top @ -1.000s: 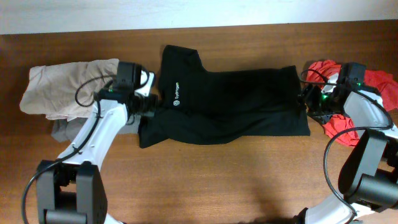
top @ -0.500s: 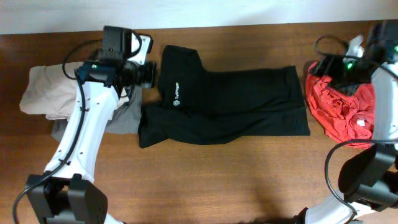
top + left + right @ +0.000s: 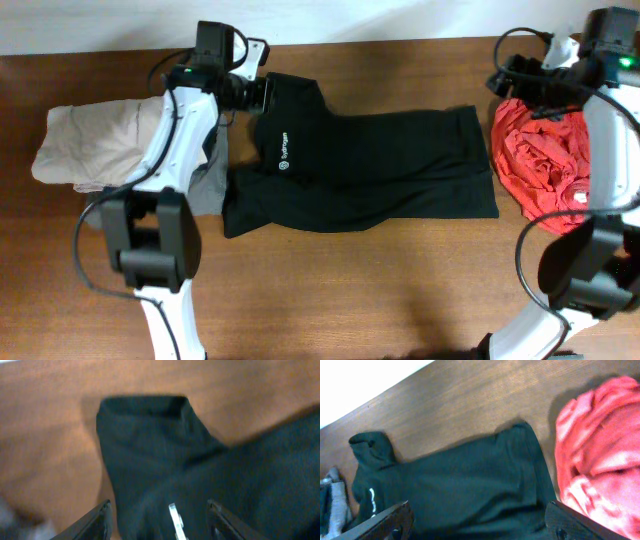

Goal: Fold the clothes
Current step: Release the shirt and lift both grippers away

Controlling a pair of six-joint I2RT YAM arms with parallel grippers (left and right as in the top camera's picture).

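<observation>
1. Brown wooden table (image 3: 400, 280), bare wood along the near edge.
2. Across the middle, the black shirt (image 3: 400, 170), spread flat and lengthwise (one sleeve poking toward the far edge at the left end), small white logo (image 3: 283, 160) facing up.
3. Just left of it, a grey garment (image 3: 205, 185) touching the shirt, then a beige garment (image 3: 85, 145); just right, a crumpled red-orange garment (image 3: 545, 170).
4. Farther back, left gripper (image 3: 159, 512) over the sleeve, jaws spread apart, grasping nothing.
5. Right gripper (image 3: 477, 510) raised near the shirt's far right corner, jaws wide, empty.
6. Beyond the table, white wall (image 3: 400, 15).
</observation>
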